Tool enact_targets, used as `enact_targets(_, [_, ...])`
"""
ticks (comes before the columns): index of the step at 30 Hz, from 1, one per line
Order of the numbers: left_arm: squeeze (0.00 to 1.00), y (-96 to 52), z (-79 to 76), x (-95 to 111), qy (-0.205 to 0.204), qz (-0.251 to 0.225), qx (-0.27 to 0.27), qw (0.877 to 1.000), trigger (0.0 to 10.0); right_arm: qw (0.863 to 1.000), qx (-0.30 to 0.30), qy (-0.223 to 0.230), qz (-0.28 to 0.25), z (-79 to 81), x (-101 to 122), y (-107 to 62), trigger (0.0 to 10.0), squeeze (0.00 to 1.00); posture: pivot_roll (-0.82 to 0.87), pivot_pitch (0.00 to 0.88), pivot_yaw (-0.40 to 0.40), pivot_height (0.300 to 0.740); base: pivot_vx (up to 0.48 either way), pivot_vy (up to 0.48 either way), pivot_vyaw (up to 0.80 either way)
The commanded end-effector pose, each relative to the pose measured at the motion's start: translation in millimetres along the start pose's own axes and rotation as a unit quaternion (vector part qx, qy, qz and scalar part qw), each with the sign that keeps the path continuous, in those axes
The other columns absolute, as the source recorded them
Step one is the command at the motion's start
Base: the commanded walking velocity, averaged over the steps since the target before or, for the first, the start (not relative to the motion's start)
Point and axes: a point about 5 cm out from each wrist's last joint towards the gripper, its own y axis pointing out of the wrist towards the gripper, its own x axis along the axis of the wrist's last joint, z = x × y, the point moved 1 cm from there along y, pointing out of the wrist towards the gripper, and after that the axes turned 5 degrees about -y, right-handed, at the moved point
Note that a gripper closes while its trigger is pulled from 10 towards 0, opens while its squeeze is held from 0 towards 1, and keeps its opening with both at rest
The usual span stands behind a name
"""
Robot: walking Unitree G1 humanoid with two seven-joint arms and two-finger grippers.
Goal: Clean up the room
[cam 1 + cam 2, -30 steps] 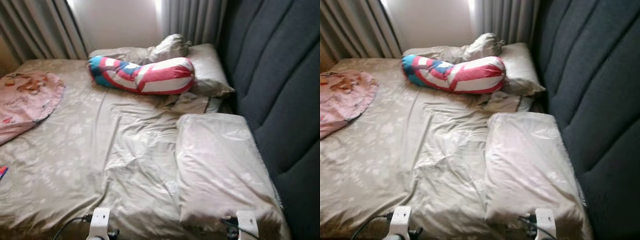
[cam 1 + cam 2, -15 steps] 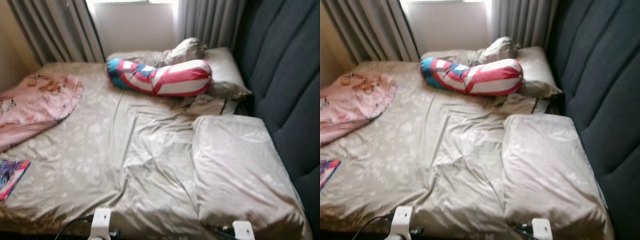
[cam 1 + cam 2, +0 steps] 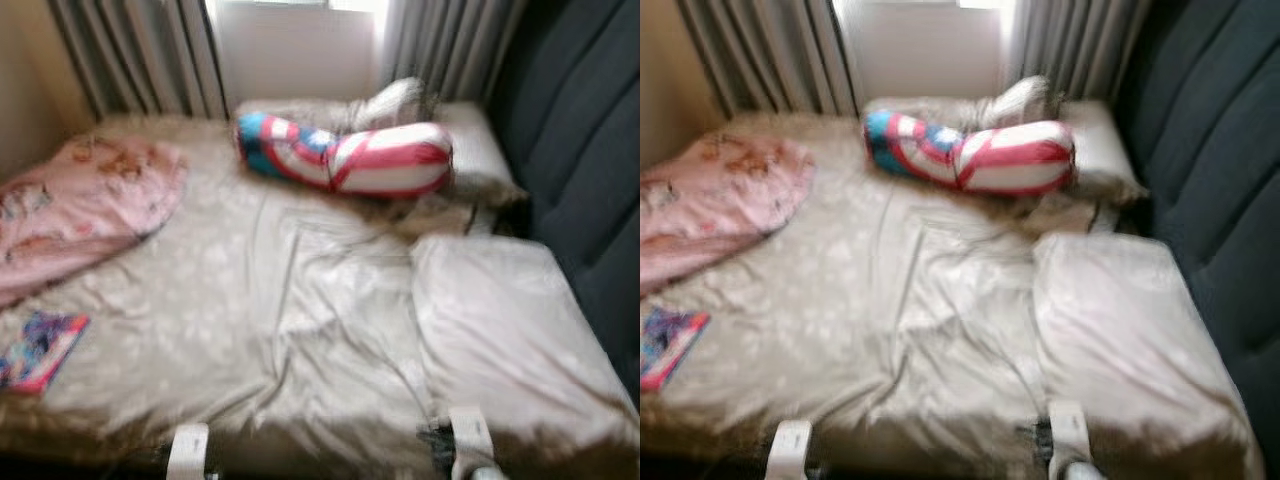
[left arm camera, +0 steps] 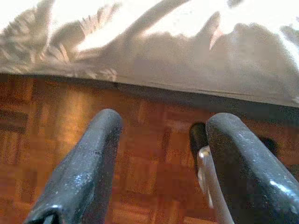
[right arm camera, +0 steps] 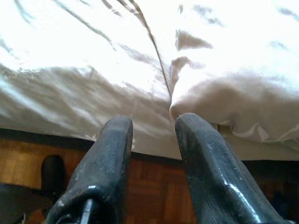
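One big bed (image 3: 250, 330) takes up most of what's ahead of both grippers, covered in a rumpled beige sheet (image 3: 300, 300). It's a bit blurry, but the layout is clear enough. Off to the right of the right gripper runs a dark padded headboard (image 3: 590, 180), and at the far end, well beyond both grippers, grey curtains (image 3: 140, 55) hang either side of a bright window (image 3: 295, 45).

Closest to the right gripper is a large pale pillow (image 3: 510, 340), its near edge just ahead of the fingers. Far left of the left gripper there's a pink blanket (image 3: 85, 205) bunched on the sheet. Further back sits a red, white and blue bolster (image 3: 345, 160), resting against more pale pillows (image 3: 470, 150) by the headboard. Smallest thing: a colourful book (image 3: 40, 350) lying flat near the bed's left edge, ahead and left of the left gripper.

Left gripper (image 4: 161, 154) hangs low over wooden parquet floor (image 4: 140, 158), just short of the bed's edge, fingers wide apart, nothing between them. Right gripper (image 5: 154, 154) points at the sheet's overhang, fingers apart with a narrow gap, holding nothing.
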Motion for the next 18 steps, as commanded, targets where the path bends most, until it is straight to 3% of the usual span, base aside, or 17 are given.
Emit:
enact_targets(1, [0.00,0.3,-4.3,-0.9,-0.003,0.003,-0.004,1.000,10.0,1.000,-0.008,0.011,0.010,-5.6,-5.5,-1.5,10.0,0.00,-0.14,0.000,-0.002,0.740,0.000,0.307,0.00])
enact_targets(11, [0.00,0.2,-4.4,-1.3,-0.003,0.004,-0.004,1.000,10.0,1.000,0.003,0.011,0.028,11.8,-29.6,-7.4,10.0,0.00,-0.13,0.000,-0.003,0.740,0.000,0.306,0.00])
enact_targets(18, [0.00,0.1,-5.0,-1.9,-0.002,0.004,-0.005,1.000,10.0,1.000,0.003,0.011,0.027,11.2,-34.8,-9.6,10.0,0.00,-0.13,0.000,-0.005,0.740,0.000,0.305,0.00])
